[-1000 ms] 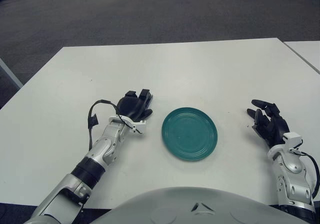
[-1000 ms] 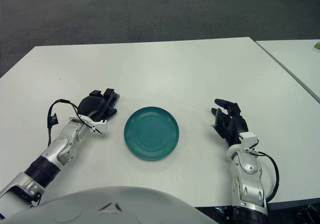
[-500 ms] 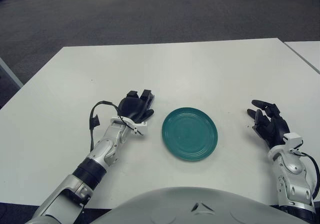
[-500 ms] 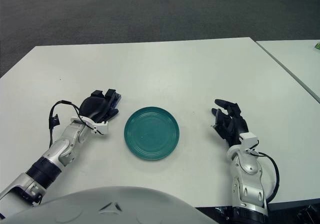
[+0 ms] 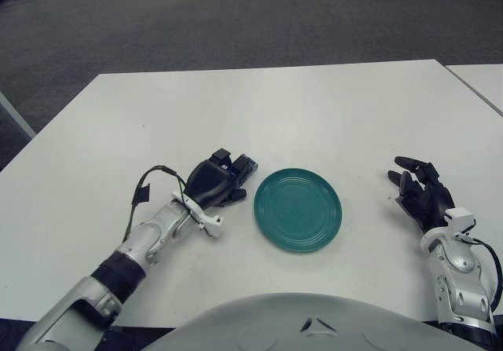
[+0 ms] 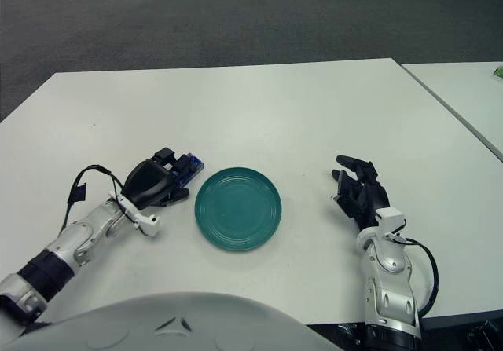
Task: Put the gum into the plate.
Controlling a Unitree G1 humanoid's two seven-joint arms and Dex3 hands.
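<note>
My right robot hand (image 6: 357,191) shows idle, fingers relaxed, right of the round teal plate (image 6: 238,207). My left robot hand (image 6: 157,182) grips the small blue gum pack (image 6: 191,165) low over the white surface (image 6: 259,107), just left of the plate's rim, ready for placing.

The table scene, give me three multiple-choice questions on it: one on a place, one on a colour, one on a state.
1. Where is the gum?
A. on the plate
B. in the left hand, left of the plate
C. by the right hand

2. What colour is the plate?
A. teal
B. red
C. white

3. What does the right hand hold?
A. the gum
B. the plate
C. nothing

Answers: 1 B, the left hand grips it beside the plate's left rim. 2 A, it is teal. 3 C, its fingers are spread and empty.
</note>
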